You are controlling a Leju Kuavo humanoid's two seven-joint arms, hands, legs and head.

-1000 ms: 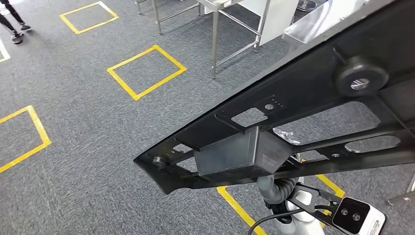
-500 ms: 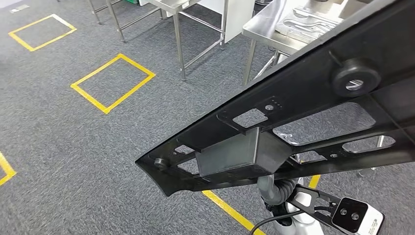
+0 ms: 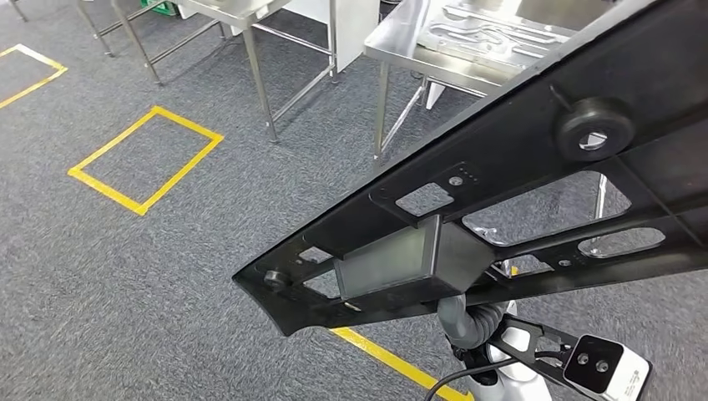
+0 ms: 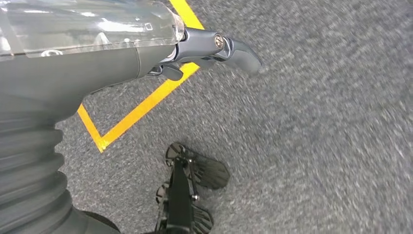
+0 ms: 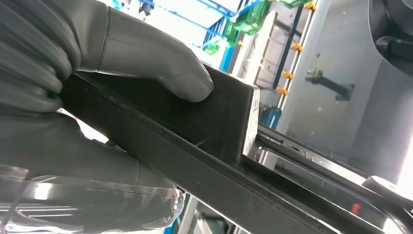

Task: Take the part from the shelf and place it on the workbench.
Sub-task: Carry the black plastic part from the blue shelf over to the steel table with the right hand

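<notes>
While gripped by the right hand (image 5: 97, 97), thumb pressed on its flat upper face and fingers wrapped beneath, long black part (image 3: 501, 192) slants across the head view above grey carpet (image 3: 167, 276) with yellow tape squares (image 3: 146, 159). Steel workbench (image 3: 417, 38) beyond, carrying a metal plate (image 3: 501, 33). Left hand (image 4: 195, 48) hanging over the floor, fingers loosely apart, holding nothing.

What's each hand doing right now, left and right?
Left hand: holds nothing; open.
Right hand: grips the black plastic frame part.
</notes>
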